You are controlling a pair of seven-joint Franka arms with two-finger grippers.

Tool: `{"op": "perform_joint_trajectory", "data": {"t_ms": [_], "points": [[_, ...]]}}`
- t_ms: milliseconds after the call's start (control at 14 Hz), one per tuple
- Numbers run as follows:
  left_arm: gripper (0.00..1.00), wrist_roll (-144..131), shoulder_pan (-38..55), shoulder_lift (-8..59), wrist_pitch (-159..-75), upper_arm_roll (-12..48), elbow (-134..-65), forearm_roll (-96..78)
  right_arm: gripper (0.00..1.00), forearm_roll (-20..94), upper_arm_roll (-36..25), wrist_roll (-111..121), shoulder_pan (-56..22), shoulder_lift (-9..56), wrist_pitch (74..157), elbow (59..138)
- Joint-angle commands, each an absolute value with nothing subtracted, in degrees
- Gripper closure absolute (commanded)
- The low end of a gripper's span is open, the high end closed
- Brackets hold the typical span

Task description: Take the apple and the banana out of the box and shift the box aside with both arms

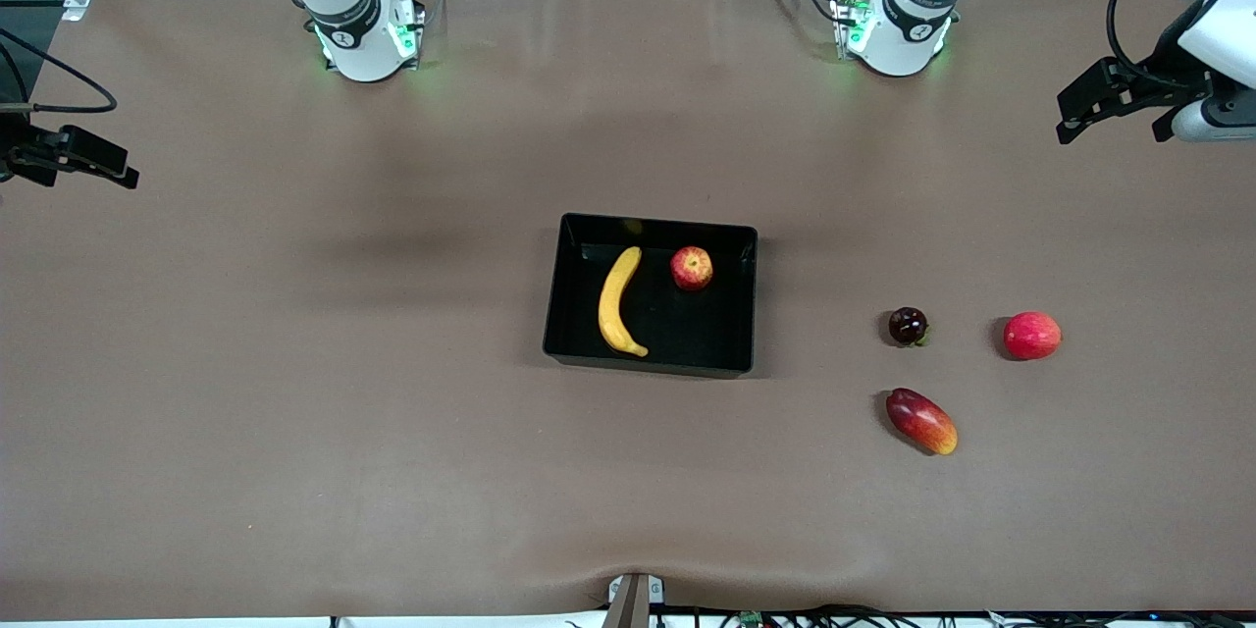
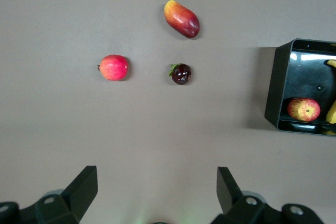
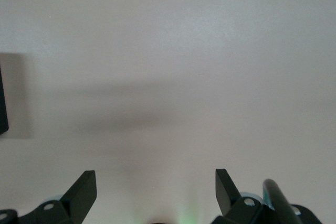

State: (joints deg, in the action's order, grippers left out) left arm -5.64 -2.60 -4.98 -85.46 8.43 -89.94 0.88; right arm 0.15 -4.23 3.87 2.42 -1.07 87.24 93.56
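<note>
Yellow banana [image 1: 618,303] and red apple [image 1: 692,268] lie in the black bin [image 1: 746,304], while the left gripper [image 1: 1119,103] and right gripper [image 1: 83,160] hover spread and empty above the table's ends.

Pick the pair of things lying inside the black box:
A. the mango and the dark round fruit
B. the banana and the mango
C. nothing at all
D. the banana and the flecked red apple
D: the banana and the flecked red apple lie inside the black box, apart from each other.
</note>
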Motion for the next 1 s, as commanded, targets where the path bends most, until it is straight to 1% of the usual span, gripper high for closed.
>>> {"op": "perform_joint_trajectory", "data": {"t_ms": [0,143,429,643,786,929], "points": [[0.0,-4.7,-3.0,-4.6,-84.4,8.6,-88.8,0.5,0.0,0.2,-3.3,4.5,3.9,-0.6,86.9,92.5],[0.0,-4.4,-3.2,-4.5,-84.4,8.5,-88.7,0.6,0.0,0.2,-3.3,4.5,3.9,-0.4,86.8,92.5],[0.0,-4.9,-1.7,-2.2,-84.4,9.5,-89.0,0.2,0.0,0.2,-3.3,4.5,3.8,-0.4,86.8,92.5],[0.0,-7.0,0.5,2.0,-85.1,14.2,-89.3,-0.3,0.0,0.2,-3.3,4.5,3.8,-0.4,86.8,92.5],[0.0,-14.9,3.1,5.2,-87.8,17.2,-89.4,0.2,0.0,0.2,-3.3,4.5,3.8,-0.4,86.8,92.5],[0.0,-24.4,6.9,8.6,-90.9,18.5,-90.1,0.4,0.0,0.2,-3.3,4.5,3.8,-0.4,86.8,92.5]]}}
